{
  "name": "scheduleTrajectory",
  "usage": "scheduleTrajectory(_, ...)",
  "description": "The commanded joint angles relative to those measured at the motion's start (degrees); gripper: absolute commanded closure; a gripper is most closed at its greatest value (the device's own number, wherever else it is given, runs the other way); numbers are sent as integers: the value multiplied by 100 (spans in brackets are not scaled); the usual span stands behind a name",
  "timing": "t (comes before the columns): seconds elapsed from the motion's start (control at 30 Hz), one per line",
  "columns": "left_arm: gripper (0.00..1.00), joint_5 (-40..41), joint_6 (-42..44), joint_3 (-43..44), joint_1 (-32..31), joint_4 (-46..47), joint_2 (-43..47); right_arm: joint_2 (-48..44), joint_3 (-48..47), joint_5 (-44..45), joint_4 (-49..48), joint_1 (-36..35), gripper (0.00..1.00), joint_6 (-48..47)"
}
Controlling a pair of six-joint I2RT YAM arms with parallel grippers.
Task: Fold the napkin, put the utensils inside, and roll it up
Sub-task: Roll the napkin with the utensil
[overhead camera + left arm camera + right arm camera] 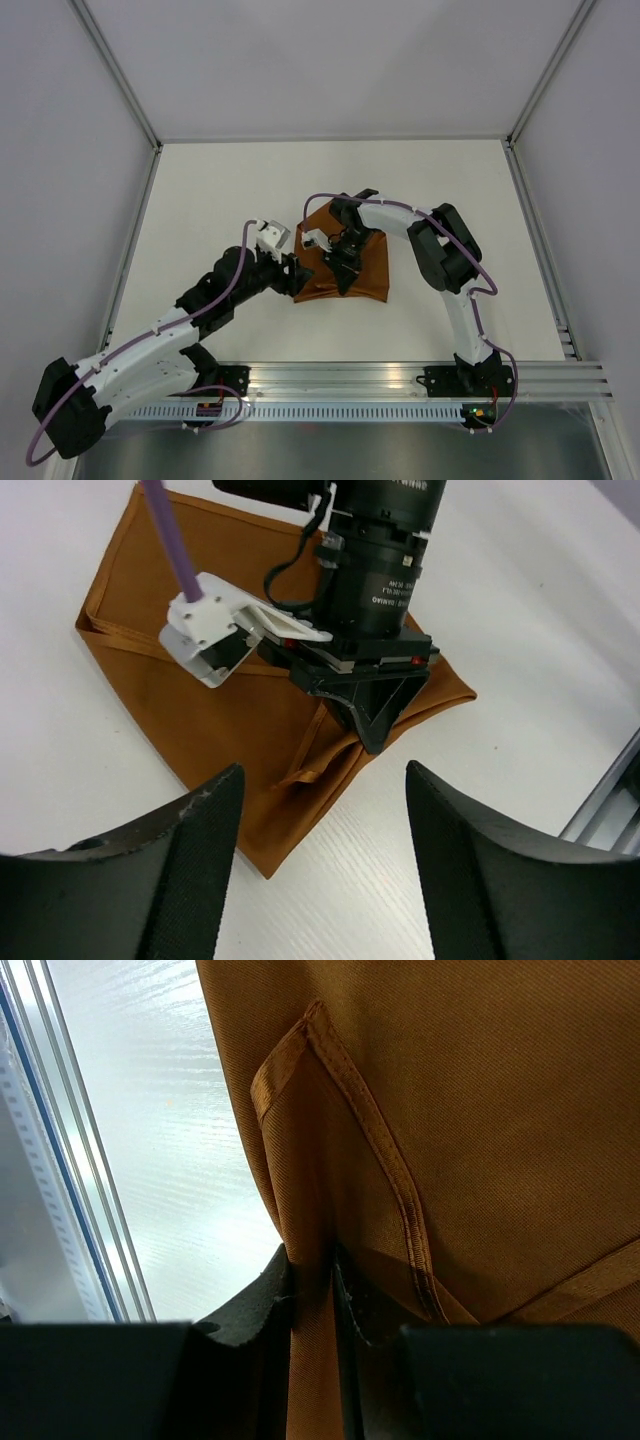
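The rust-orange napkin lies partly folded on the white table, right of the middle. My right gripper points down onto its near-left part and is shut on a raised fold of the cloth. The right wrist view shows the napkin pinched between the two pads of the right gripper, a hemmed edge hanging just above. My left gripper sits just off the napkin's left corner, open and empty. In its own view the left gripper frames the napkin and the right gripper. No utensils show in any view.
An aluminium rail runs along the near table edge, also seen as the rail in the right wrist view. White walls with metal posts enclose the table on three sides.
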State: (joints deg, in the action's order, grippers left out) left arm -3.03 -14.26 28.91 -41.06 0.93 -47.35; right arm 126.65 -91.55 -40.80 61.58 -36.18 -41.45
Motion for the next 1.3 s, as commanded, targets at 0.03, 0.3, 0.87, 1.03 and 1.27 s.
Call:
scheduleTrajectory(0.03, 27, 512, 888, -69, -473, 1135, -607, 492, 278, 915, -243, 41, 85, -223)
scheduleTrajectory(0.3, 29, -75, 2304, -903, -1000, 3051, -1337, 510, 287, 907, -331, 94, 86, -135)
scheduleTrajectory(0.87, 24, 706, 4053, -781, -1783, 4266, -3306, 598, 287, 924, -349, 138, 87, -109)
scheduleTrajectory(1.03, 22, 725, 4370, -606, -1783, 4240, -3561, 606, 304, 933, -340, 164, 87, -135)
scheduleTrajectory(1.27, 21, 725, 4616, -272, -1932, 3872, -4080, 624, 295, 942, -313, 208, 87, -161)
